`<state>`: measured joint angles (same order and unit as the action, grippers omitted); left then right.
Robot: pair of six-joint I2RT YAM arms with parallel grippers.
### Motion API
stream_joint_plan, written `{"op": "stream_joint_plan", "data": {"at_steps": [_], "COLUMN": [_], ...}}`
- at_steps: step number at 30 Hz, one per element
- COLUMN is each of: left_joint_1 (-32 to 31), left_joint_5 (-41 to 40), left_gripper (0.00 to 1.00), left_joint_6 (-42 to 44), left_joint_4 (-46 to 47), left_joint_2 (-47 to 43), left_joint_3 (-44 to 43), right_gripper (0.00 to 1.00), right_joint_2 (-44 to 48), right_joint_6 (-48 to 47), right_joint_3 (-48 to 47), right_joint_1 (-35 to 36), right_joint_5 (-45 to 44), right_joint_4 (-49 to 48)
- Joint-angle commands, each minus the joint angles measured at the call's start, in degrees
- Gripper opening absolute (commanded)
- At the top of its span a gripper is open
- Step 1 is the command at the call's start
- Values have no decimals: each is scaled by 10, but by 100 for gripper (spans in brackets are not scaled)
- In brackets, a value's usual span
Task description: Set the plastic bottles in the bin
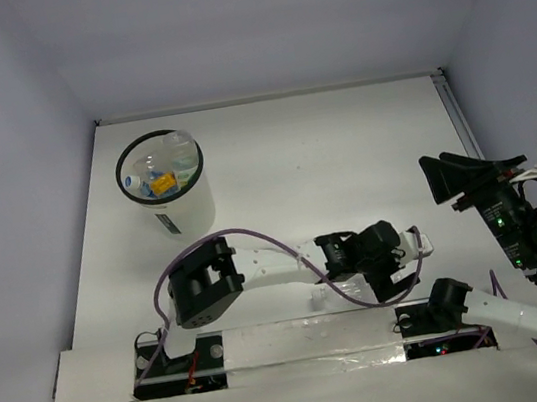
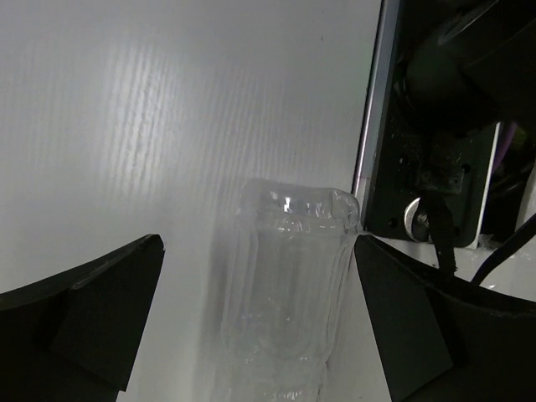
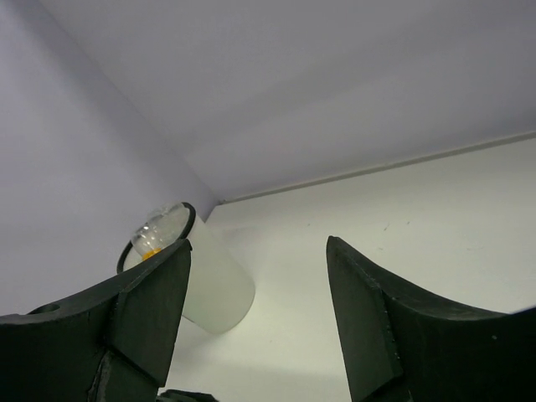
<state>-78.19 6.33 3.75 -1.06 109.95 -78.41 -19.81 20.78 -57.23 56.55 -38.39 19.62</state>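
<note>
Bin (image 1: 188,205) stands upright at the far left of the bench (image 1: 342,150), well apart from both arms. I see several bottles (image 1: 155,172) inside it. They are clear plastic, with a blue cap and a yellow label showing just below the black rim.

One more clear bottle (image 2: 289,285) lies on the bench near the front edge. Its ribbed side is up, and its end is close to the silver strip (image 2: 368,126) beside the right arm's black base mount (image 2: 427,167).

Left arm (image 1: 277,260) reaches rightward along the near part of the bench. Left jaws are open and set low, one on each side of this bottle. One finger (image 2: 92,318) sits apart from it. The other finger (image 2: 410,327) is just beside its edge, and I cannot tell whether they touch. The jaws are not closed on it.

Right arm (image 1: 527,309) is folded at the right side, with its wrist raised off the bench. Right jaws gape wide and carry nothing. In the right wrist view I see the bin far off, partly behind the left-hand finger (image 3: 142,318), with bare bench between the two fingers.
</note>
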Motion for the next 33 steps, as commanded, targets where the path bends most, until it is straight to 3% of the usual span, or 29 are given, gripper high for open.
{"op": "stream_joint_plan", "data": {"at_steps": [1,6,10,14,18,22,28,33], "left_joint_1": [-1,-1,-1,8,38,90,268,367], "left_joint_5": [48,28,-19,-91,-141,-226,-279,-395], "left_gripper": [99,94,79,56,48,47,47,42], "left_joint_6": [28,33,32,14,-15,-51,-125,-89], "left_joint_4": [-51,-63,-39,5,49,55,86,156], "left_joint_2": [21,64,70,-8,-124,-241,-416,-509], "left_joint_3": [-31,-33,-36,-3,33,39,34,51], "right_gripper": [71,71,71,71,71,71,71,71], "right_joint_2": [-7,-3,-3,-1,-8,-27,-61,-87], "right_joint_6": [-10,-13,-14,-16,-17,-17,-21,-26], "right_joint_3": [3,8,15,25,37,48,76,90], "right_joint_1": [-2,-2,-2,-2,-2,-2,-2,-2], "right_joint_5": [-3,-5,1,8,14,25,53,87], "right_joint_4": [9,5,0,-7,-23,-42,-97,-141]}}
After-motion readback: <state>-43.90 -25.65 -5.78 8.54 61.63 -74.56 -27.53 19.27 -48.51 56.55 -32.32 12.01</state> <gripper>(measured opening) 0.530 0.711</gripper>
